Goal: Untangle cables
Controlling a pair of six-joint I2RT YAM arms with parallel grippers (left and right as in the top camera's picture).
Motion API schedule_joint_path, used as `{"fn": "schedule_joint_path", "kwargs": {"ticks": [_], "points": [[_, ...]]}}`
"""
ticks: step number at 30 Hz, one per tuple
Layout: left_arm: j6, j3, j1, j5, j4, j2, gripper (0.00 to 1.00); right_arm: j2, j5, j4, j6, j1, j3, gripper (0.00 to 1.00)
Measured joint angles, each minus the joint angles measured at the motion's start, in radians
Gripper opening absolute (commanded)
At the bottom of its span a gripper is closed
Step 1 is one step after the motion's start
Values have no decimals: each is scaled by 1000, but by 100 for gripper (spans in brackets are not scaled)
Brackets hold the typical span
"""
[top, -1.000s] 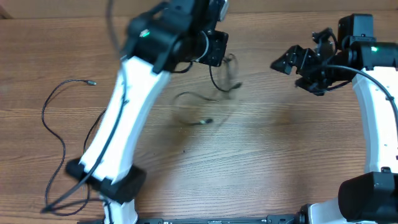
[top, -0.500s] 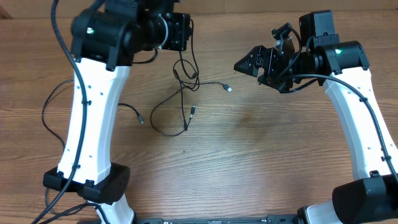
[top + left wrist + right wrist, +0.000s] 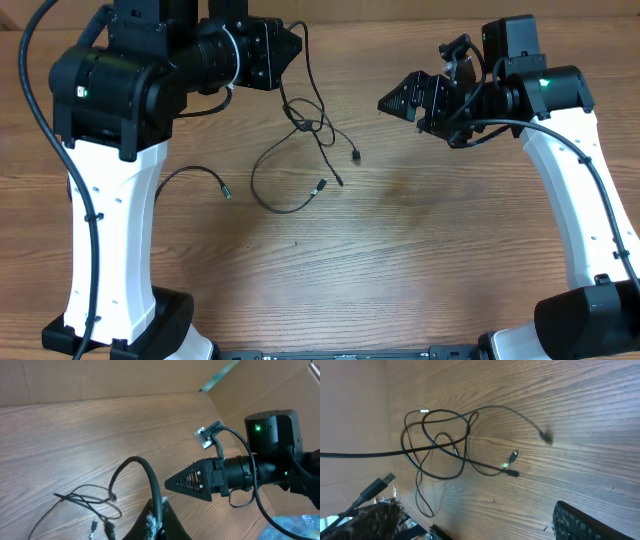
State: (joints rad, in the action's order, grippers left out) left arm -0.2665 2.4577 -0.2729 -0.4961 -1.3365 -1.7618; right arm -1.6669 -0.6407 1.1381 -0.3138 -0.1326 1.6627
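Gripped one of the cables (image 3: 303, 122) in the shut left pincer (image 3: 290, 45), up near the far edge of the tabletop (image 3: 420, 260), with the rest trailing down into a snarl below. Compared with half a second back, pulled that snarl narrower and shifted the plug ends (image 3: 355, 156) slightly, but left the crossed strands caught together, so little truly freed. Held the right pincer (image 3: 400, 100) empty beside the tangle: read as one solid wedge from overhead, shown spread wide only by the right wrist view
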Motion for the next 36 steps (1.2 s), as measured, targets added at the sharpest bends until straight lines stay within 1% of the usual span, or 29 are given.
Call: {"fn": "schedule_joint_path", "kwargs": {"ticks": [6, 27, 36], "points": [[-19, 0, 0, -2, -15, 0, 4, 0, 2, 24, 2, 0, 0, 96], [-23, -1, 0, 23, -113, 0, 4, 0, 2, 107, 4, 0, 0, 96], [-23, -1, 0, 26, -167, 0, 4, 0, -30, 135, 40, 0, 0, 96]]}}
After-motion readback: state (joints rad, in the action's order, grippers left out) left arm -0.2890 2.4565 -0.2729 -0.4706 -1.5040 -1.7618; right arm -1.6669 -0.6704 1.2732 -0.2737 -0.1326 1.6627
